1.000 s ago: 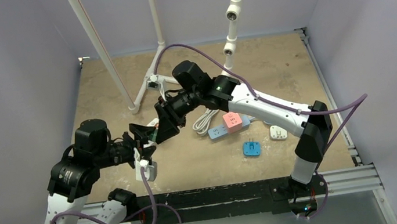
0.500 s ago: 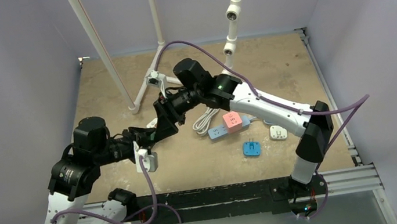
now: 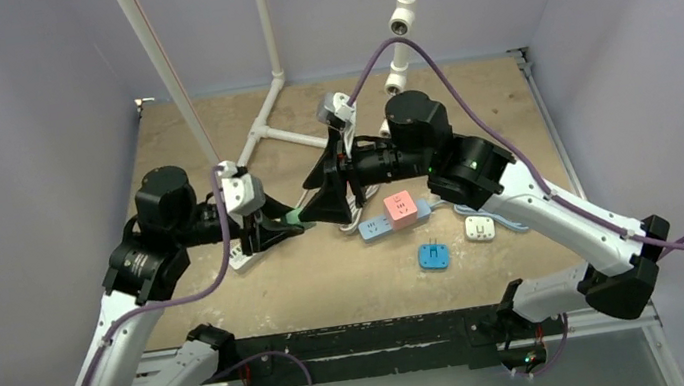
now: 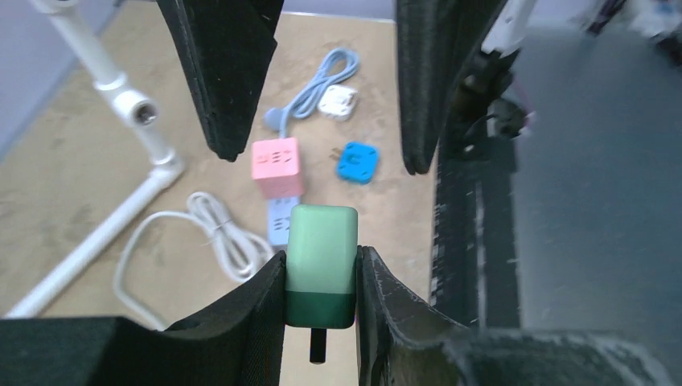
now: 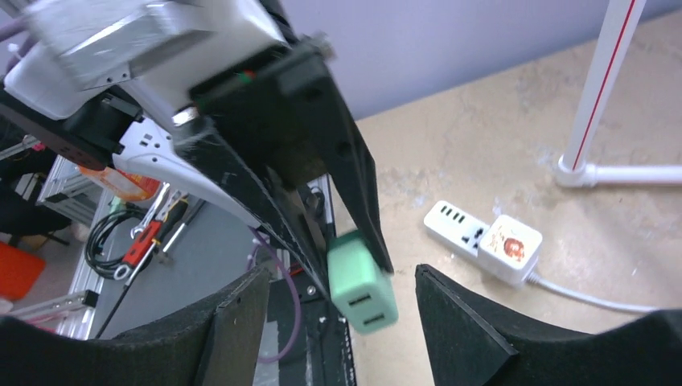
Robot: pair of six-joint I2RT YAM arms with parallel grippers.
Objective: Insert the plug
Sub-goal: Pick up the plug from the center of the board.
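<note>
1. Your left jaws are clamped on the pale-green boxy plastic plug (image 4: pixel 322 257), one pad on each flank, with a dark prong poking out below.
2. Your right jaws stand open, facing that plug without touching it.
3. In the top view the plug hangs above the tan tabletop (image 3: pixel 470 124). The pink cube socket (image 3: pixel 402 208) on the light-blue power strip (image 3: pixel 373 229) lies at the plug's 3 o'clock, and the blue square adapter (image 3: pixel 434 257) at its 4 o'clock.
</note>
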